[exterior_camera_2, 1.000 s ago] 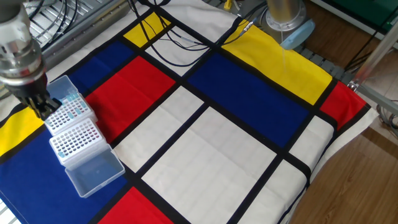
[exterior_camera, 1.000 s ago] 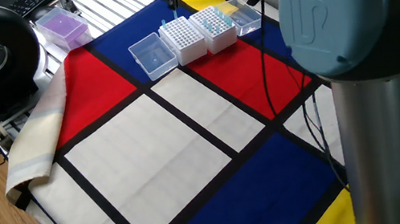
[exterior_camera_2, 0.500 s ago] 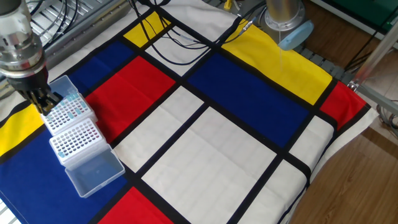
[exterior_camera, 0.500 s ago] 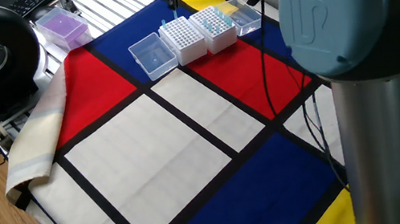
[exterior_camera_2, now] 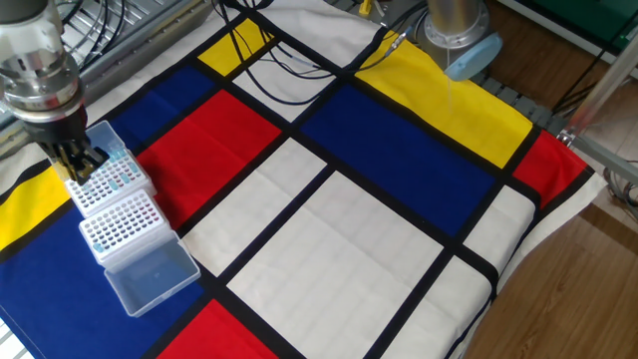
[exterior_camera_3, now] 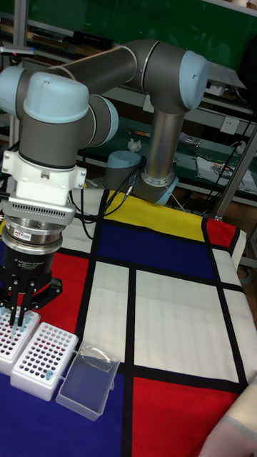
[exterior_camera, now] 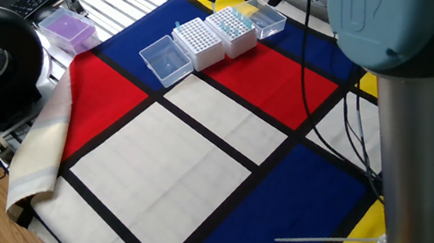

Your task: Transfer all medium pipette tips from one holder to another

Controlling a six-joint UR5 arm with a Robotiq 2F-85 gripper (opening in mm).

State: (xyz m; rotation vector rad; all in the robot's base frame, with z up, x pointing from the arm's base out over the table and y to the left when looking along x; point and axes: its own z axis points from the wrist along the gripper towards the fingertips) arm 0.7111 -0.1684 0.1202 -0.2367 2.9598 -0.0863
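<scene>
gripper [exterior_camera_3: 16, 312] is pinched on a medium pipette tip [exterior_camera_3: 14, 328] right over the far tip rack [exterior_camera_2: 108, 179], label on the wrist too blurry to read

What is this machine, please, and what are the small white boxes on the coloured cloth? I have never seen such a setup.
It is a grey-and-blue robot arm with a black two-finger gripper. Three fixed cameras watch the table from different sides. On the cloth of red, blue, yellow and white squares stand two white perforated holder boxes with clear open lids. The gripper hangs over the box holding pale-blue pipette tips. It seems to pinch one tip, but that is too small to confirm.
</scene>
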